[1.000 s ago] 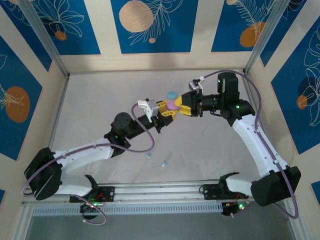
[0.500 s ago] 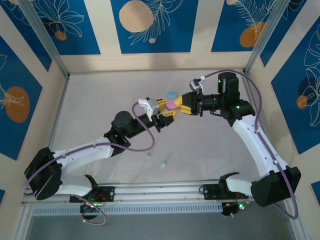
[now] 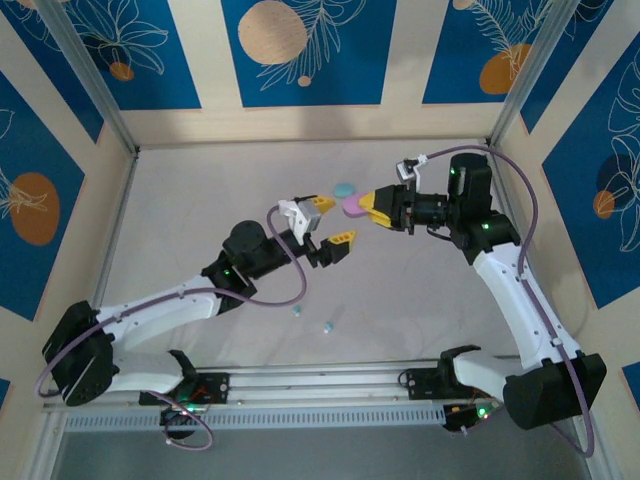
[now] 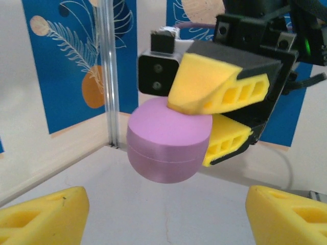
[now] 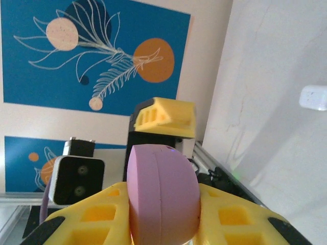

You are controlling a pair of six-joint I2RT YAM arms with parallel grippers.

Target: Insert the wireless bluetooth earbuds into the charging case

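Note:
A closed pink charging case (image 3: pixel 352 205) hangs above the table, and my right gripper (image 3: pixel 366 206) is shut on it. The left wrist view shows this case (image 4: pixel 168 140) clamped between the right arm's yellow fingers (image 4: pixel 219 87). It stands on edge between those fingers (image 5: pixel 235 214) in the right wrist view, as a pink disc (image 5: pixel 161 194). My left gripper (image 3: pixel 333 221) is open just left of the case, not touching it, its own fingertips (image 4: pixel 43 219) far apart. Two tiny light blue earbuds (image 3: pixel 296 311) (image 3: pixel 327 326) lie on the table near the front.
A light blue case (image 3: pixel 344 189) lies on the table behind the pink one. A small white object (image 5: pixel 312 97) rests on the table surface in the right wrist view. Patterned walls (image 3: pixel 300 50) and metal posts enclose the table.
My left gripper has opened and let go of the pink case, drawing back slightly. The right gripper keeps the case and has shifted a little to the right.

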